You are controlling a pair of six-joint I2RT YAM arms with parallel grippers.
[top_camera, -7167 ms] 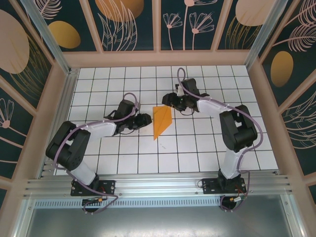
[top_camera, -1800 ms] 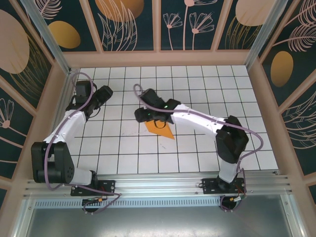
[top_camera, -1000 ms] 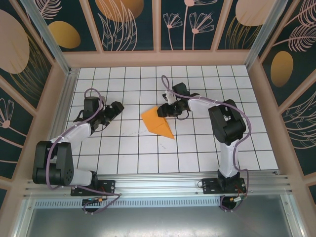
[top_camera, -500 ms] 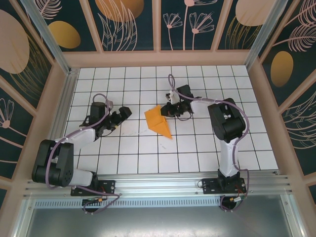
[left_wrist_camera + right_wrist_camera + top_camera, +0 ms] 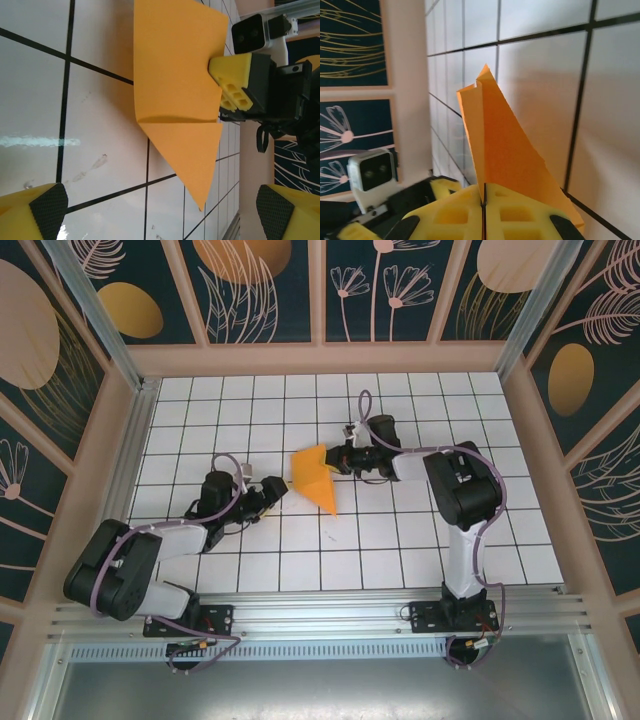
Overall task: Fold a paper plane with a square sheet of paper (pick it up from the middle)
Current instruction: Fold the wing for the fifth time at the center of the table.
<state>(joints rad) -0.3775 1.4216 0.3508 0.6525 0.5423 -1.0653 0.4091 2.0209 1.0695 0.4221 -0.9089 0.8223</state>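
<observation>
Premises assessed as a purpose-built robot test cell, not a domestic or commercial room. Grounds: two robot arms, left (image 5: 175,532) and right (image 5: 462,490), are bolted to an aluminium extrusion rail (image 5: 320,618) at the near edge. The tabletop (image 5: 400,540) is white with a black grid. A timber frame (image 5: 316,290) encloses it on three sides and is fitted with dark printed botanical panels (image 5: 260,300). A small white camera module (image 5: 248,33) is mounted at one wrist.

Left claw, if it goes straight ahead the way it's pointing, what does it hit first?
Probably the paper: it sits dead ahead of the open left claw, pinched at its far edge by the right claw. Height is hard to judge.
</observation>
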